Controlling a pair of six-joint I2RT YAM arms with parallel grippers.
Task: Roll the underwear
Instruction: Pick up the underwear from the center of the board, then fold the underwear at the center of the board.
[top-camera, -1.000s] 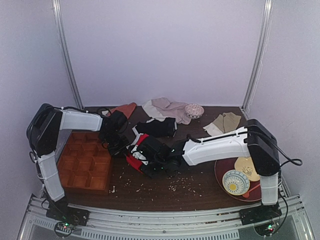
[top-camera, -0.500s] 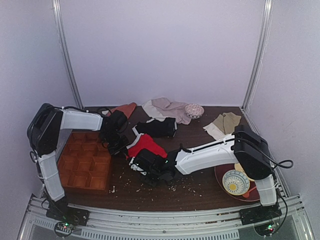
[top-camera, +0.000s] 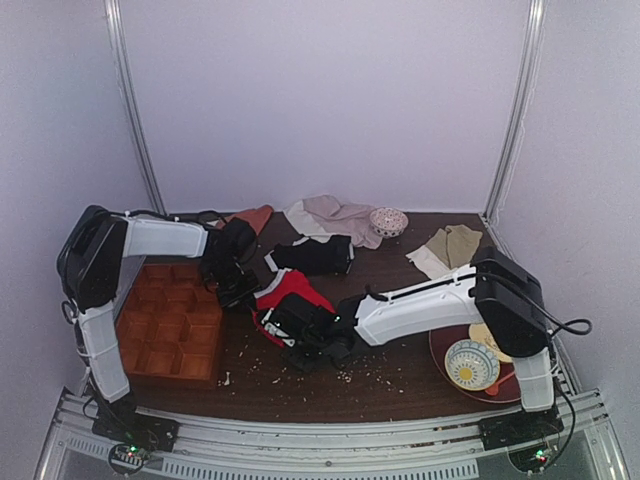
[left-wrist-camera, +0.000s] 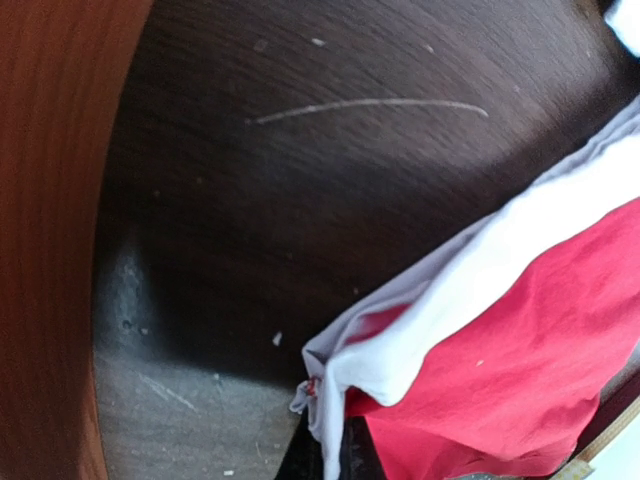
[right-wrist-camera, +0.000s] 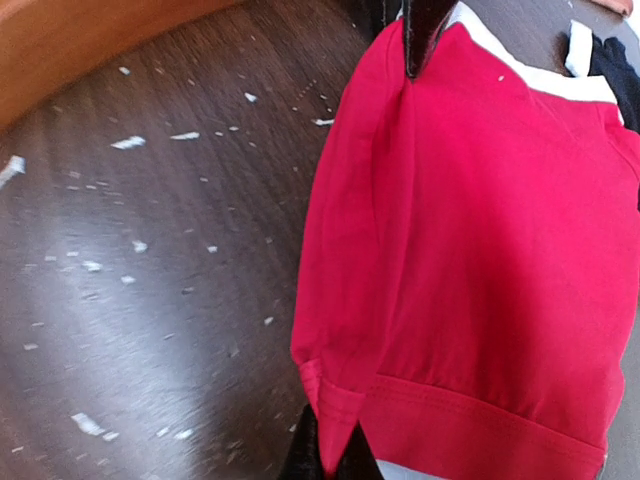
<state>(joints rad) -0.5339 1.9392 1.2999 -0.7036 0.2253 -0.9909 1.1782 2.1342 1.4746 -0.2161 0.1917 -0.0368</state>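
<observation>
The left gripper (left-wrist-camera: 322, 445) is clamped on the white waistband corner of the underwear (left-wrist-camera: 500, 340). The right gripper (right-wrist-camera: 326, 445) pinches its red hem.

Red underwear (top-camera: 295, 287) bunched, black briefs (top-camera: 315, 255) just behind it.

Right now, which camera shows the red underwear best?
The right wrist view: the underwear fills most of it, hem and white waistband clear. The top view shows it small, partly hidden; the left wrist view, only a white-edged corner.
</observation>
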